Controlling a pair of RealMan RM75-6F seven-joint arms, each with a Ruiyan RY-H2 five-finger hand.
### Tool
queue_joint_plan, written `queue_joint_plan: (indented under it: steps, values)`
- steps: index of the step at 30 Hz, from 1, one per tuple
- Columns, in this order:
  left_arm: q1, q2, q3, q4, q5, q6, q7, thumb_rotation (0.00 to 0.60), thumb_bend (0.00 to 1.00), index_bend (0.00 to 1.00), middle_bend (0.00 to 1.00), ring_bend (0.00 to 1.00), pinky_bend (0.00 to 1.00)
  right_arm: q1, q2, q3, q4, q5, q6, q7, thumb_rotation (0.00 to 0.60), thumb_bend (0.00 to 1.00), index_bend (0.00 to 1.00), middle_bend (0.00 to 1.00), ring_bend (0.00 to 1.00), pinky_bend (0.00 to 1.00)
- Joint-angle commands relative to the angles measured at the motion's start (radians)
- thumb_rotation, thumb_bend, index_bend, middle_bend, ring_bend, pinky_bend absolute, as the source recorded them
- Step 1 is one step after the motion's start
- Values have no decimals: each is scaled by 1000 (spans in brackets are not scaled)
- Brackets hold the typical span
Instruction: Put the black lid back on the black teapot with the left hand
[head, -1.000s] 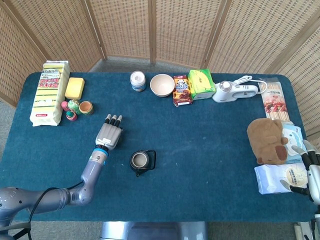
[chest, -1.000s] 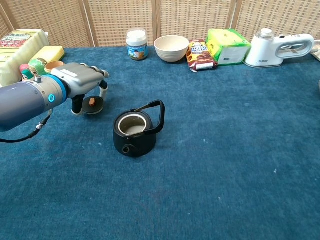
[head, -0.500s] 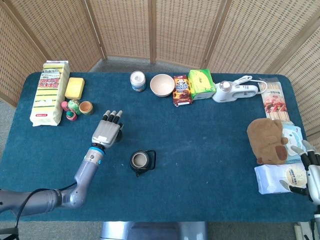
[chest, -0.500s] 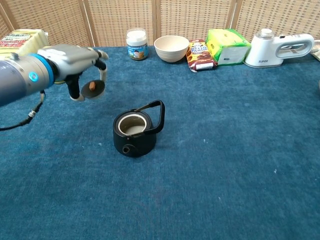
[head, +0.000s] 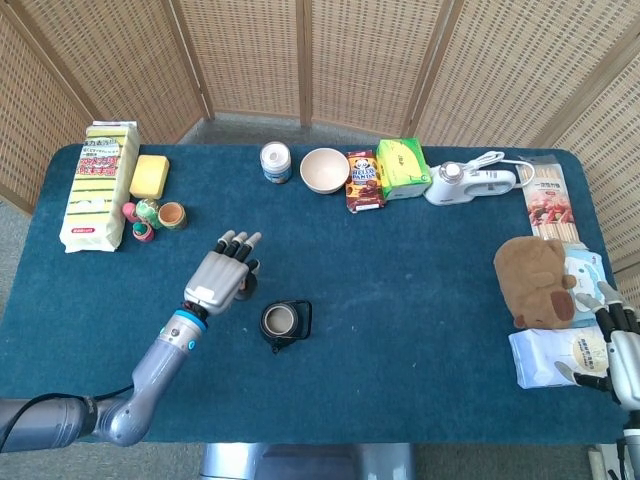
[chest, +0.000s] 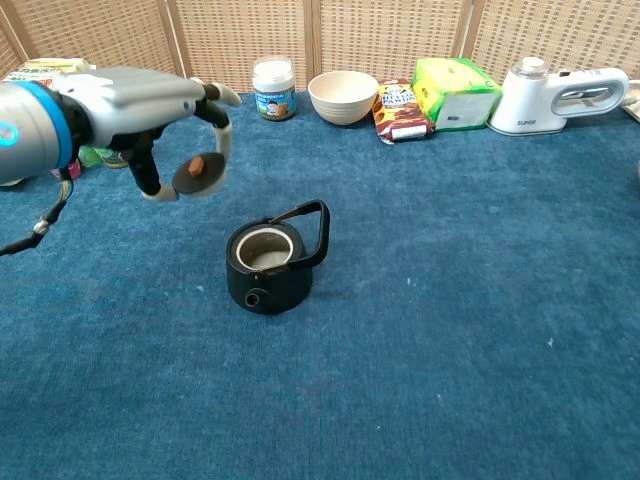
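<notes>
Above the blue cloth, left of the black teapot (chest: 269, 267), the left hand (chest: 150, 100) pinches the black lid (chest: 199, 173) between thumb and fingertip, other fingers spread. Small, rigid and probably light, the lid looks best held by its rim, leaving the brown knob free. The teapot stands open, apparently empty, handle tipped to one side. The right hand (head: 615, 340) rests idle, fingers loosely apart, by a white packet (head: 560, 357).
</notes>
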Motion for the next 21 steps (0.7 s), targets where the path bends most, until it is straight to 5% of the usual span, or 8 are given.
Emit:
queue_joint_plan:
  steps: [1, 11, 21]
  values:
    - [10, 11, 42, -45, 57, 10, 16, 600, 250, 405, 0, 0, 48, 0, 1, 0, 0, -2, 0, 3, 600, 82, 160, 21, 0, 0]
    - [-3, -35, 92, -82, 99, 25, 111, 600, 251, 405, 0, 0, 48, -4, 6, 0, 0, -7, 7, 16, 600, 82, 160, 21, 0, 0]
    - [-42, -114, 79, -49, 31, 20, 192, 600, 251, 405, 0, 0, 48, -3, 10, 1, 2, -5, 6, 25, 600, 83, 160, 21, 0, 0]
